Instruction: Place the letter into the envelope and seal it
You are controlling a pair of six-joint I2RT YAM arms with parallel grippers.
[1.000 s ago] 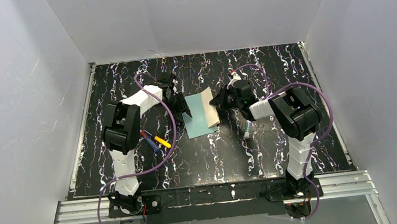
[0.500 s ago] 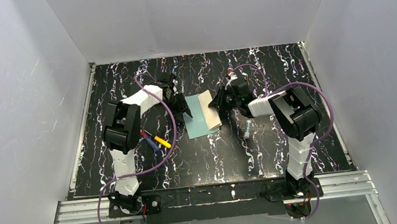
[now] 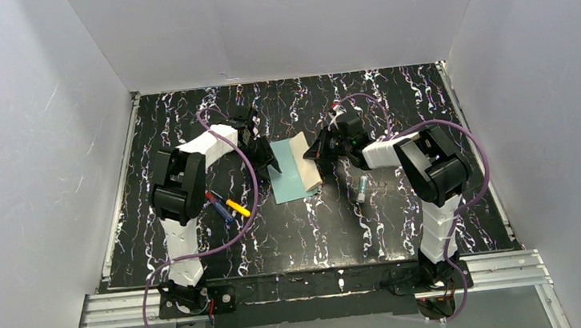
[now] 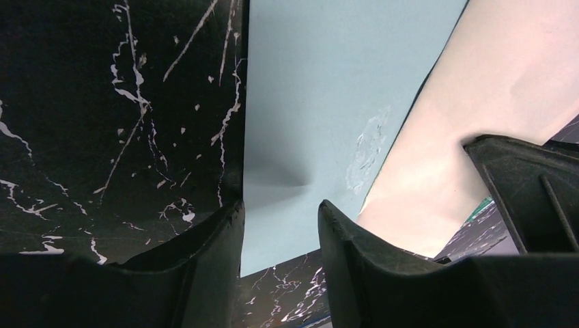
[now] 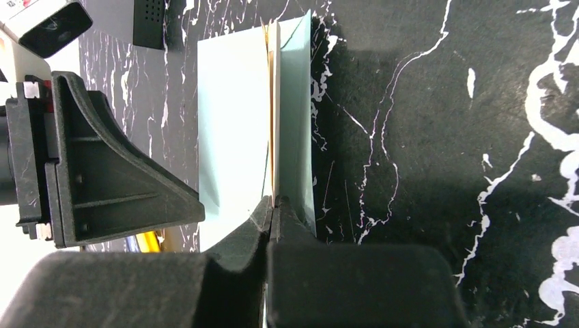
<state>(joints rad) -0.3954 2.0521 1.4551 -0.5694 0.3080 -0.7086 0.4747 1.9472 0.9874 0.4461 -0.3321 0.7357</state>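
Teal paper envelope [image 3: 291, 173], black marbled desk [image 3: 394, 106]. Left fingers [image 4: 205, 246], half-spread, pin its far-side edge steady. Right fingers [image 5: 246, 232] pinch the thin tan letter edge [image 5: 271, 116], apparently for inserting.

The right gripper [image 5: 272, 208], jaws pressed together, pinches the thin tan edge of the letter [image 5: 271, 102], which stands on end between the pale teal panels of the envelope [image 5: 232, 123] on the black, white-veined desk [image 5: 444, 137]. The left gripper [image 5: 116, 171] sits just beside the envelope's other side.
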